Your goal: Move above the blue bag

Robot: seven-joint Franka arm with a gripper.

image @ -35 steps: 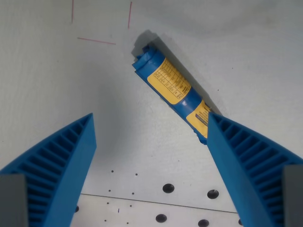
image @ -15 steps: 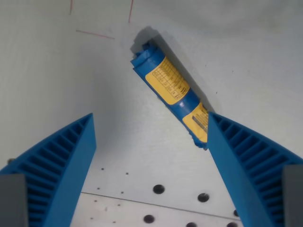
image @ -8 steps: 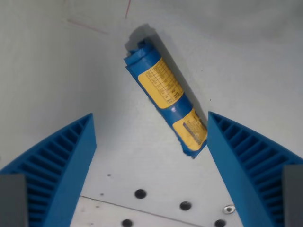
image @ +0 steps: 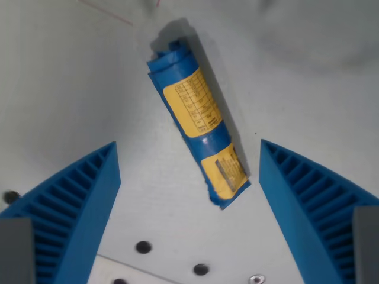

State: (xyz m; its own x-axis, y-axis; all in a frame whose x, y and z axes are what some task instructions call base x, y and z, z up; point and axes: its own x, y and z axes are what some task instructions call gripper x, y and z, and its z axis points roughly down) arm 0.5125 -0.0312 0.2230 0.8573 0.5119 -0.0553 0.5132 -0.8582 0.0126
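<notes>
The blue bag (image: 195, 121) is a rolled blue pack with yellow labels, lying on the white table and slanting from upper left to lower right in the wrist view. My gripper (image: 189, 171) is open and empty, above the table. Its two blue ribbed fingers (image: 71, 207) stand wide apart at the lower left and lower right. The bag's lower end lies between the fingers, closer to the right one, and does not touch either.
The white table top (image: 308, 77) has several dark screw holes (image: 142, 247) along the bottom of the wrist view. A thin red line (image: 106, 12) is marked at the top left.
The camera has moved: the bag now sits lower and more to the middle of the view, steeper, and clear of the right finger. The red marks have slid toward the top edge.
</notes>
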